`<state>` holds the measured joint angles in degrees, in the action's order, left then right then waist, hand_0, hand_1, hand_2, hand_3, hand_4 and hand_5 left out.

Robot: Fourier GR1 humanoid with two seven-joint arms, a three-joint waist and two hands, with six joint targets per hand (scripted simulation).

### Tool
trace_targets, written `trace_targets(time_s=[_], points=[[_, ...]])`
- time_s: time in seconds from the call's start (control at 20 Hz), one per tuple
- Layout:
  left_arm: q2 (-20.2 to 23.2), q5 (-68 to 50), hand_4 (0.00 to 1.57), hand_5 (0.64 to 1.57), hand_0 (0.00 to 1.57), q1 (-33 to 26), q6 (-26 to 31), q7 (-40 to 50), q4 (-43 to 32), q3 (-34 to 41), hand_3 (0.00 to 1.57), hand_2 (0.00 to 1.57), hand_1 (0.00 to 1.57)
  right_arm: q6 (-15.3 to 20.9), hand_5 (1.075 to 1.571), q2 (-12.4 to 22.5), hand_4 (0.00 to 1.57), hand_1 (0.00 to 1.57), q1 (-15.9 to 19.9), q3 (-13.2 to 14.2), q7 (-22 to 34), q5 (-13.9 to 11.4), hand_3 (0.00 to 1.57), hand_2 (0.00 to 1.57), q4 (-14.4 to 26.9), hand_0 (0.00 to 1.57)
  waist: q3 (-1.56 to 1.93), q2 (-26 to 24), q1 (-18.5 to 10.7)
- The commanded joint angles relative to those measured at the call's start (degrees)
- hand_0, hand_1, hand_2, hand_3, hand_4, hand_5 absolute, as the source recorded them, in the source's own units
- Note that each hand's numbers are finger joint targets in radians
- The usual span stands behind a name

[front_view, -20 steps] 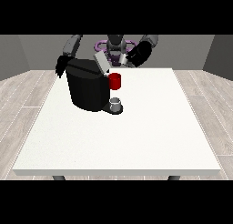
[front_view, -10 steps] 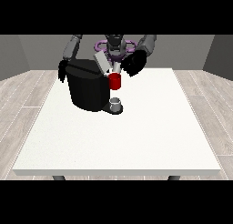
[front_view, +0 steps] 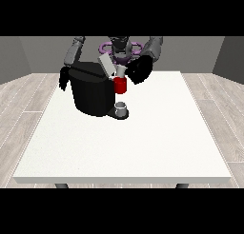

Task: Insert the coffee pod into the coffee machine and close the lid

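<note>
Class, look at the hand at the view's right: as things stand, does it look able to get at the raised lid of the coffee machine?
Probably yes. The hand at the view's right hangs just beside the lid, which stands tilted up above the coffee machine, and only a small white object shows between them.

the hand at the view's right has dropped closer to the coffee machine.

machine set on table, left-rear | cup just before machine, at its right
</note>
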<state>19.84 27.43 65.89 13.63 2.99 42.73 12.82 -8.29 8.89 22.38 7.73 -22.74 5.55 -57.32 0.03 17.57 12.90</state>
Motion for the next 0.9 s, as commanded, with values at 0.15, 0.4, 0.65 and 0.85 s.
trace_targets(time_s=[0.15, 0.4, 0.65, 0.85], points=[[2.31, 2.62, 0.63, 1.571, 1.42, 1.31, -1.45, -2.14, -1.16, -1.66, 1.33, 1.46, 1.42, 0.41, 1.571, 1.13, 0.23, 0.00, 3.59, 0.72, 1.10, -0.01, 0.00, 0.00, 0.65, 0.00, -0.01, 2.92, 1.04], [0.92, 2.88, 0.70, 1.571, 1.48, 0.58, -1.67, -1.21, -2.77, -2.16, 1.40, 1.50, 1.48, 1.62, 1.571, -0.78, 0.26, 0.00, 3.35, -1.25, 2.48, -1.44, 0.00, 0.00, 0.78, 0.00, -0.02, 1.28, 1.27], [2.94, 1.85, 0.61, 1.571, 1.43, 4.47, -0.93, 1.11, -2.17, -0.56, 1.36, 1.46, 1.43, -1.37, 1.571, 1.68, 0.27, 0.00, 5.67, 1.51, 0.16, 0.79, 0.00, 0.00, 3.89, 0.00, 0.01, 3.12, 1.83], [4.12, 3.73, 0.61, 1.571, 1.43, 2.96, -1.59, -1.87, -1.06, -2.22, 1.40, 1.45, 1.43, -0.36, 1.571, 1.17, 0.35, 0.00, 6.20, 2.17, -0.15, 1.01, 0.00, 0.00, 5.19, 0.00, 0.00, 3.57, 0.38]])
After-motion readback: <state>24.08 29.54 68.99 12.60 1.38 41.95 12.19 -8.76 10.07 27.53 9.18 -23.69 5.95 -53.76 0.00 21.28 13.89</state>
